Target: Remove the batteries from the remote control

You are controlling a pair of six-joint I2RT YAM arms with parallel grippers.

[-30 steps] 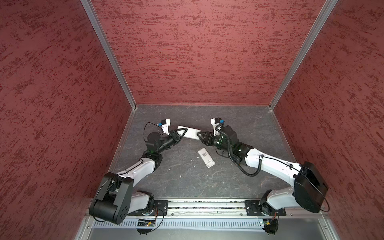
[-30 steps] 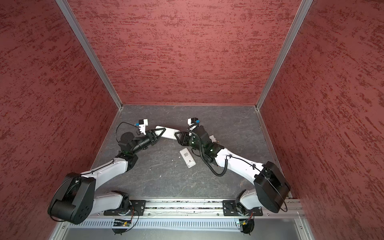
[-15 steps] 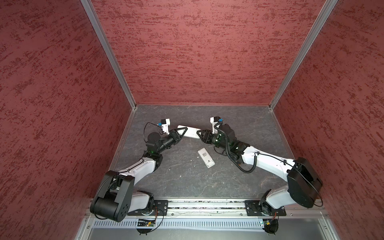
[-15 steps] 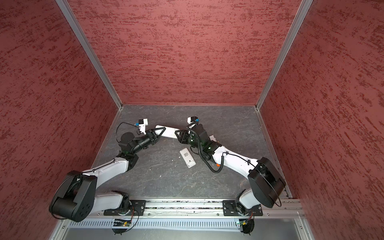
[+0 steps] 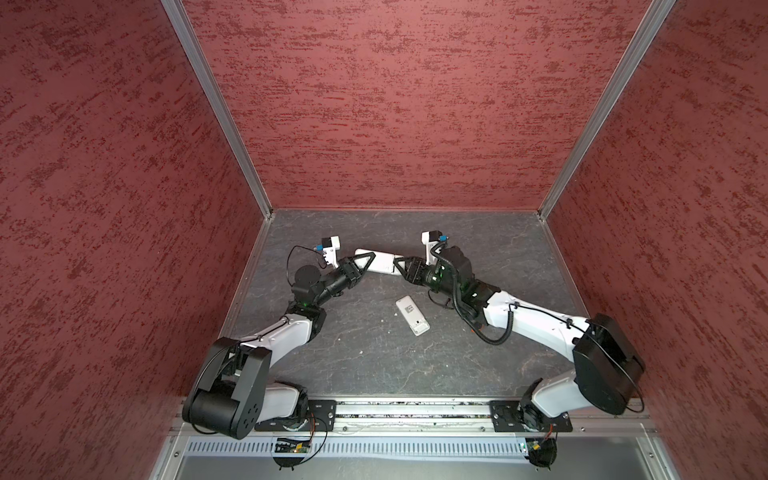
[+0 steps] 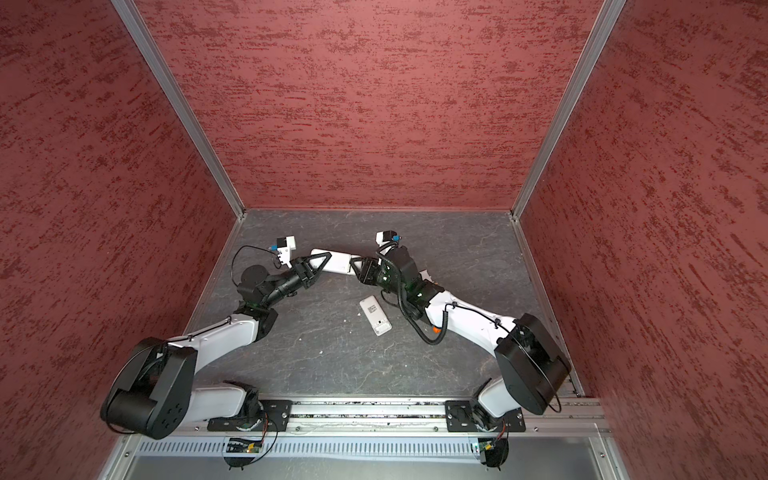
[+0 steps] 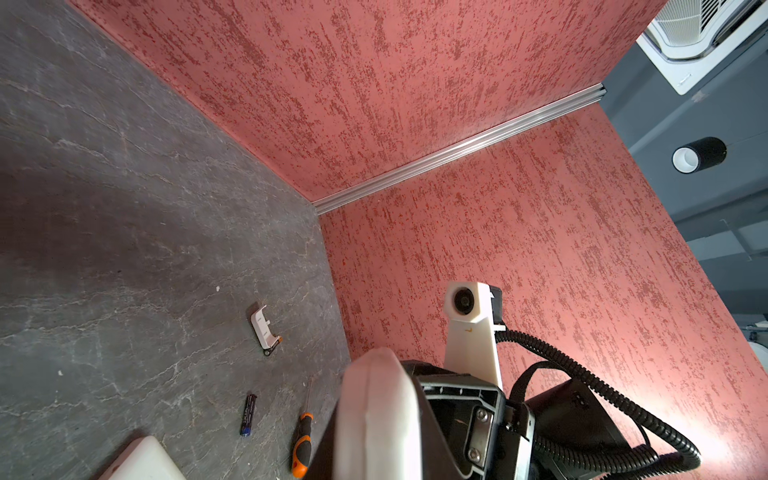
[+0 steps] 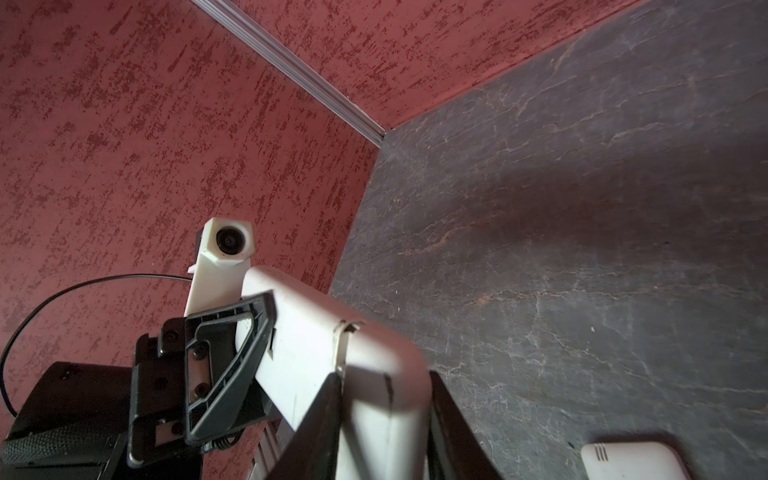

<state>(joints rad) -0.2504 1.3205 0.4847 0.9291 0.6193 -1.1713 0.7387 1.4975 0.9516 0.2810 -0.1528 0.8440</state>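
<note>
My left hand (image 5: 368,259) is clamped on one end of the white remote control (image 5: 380,262), and my right hand (image 5: 398,265) grips the opposite end. The remote control hangs between them, lifted off the dark stone-patterned table (image 5: 374,365), toward the back of the table in both top views. From my right wrist camera, my dark fingers (image 8: 320,428) sit on either side of the rounded end of the remote control (image 8: 332,353). A seam runs across the casing just beyond them. The black triangular finger (image 8: 232,357) of my left hand presses on the far part of the body.

Only one battery (image 7: 248,414) shows. It is a thin dark cylinder with a blue end, lying flat on the table and out of any remote. It lies just beside the orange-and-black screwdriver (image 7: 302,440), roughly parallel to it and not touching it. Farther along the table, near the red wall, a small white battery cover (image 7: 262,332) lies on its own.

A second remote (image 5: 411,316), also white, lies flat near the middle of the table, in front of my two hands and apart from both. I cannot tell whether any batteries are inside either remote.
</note>
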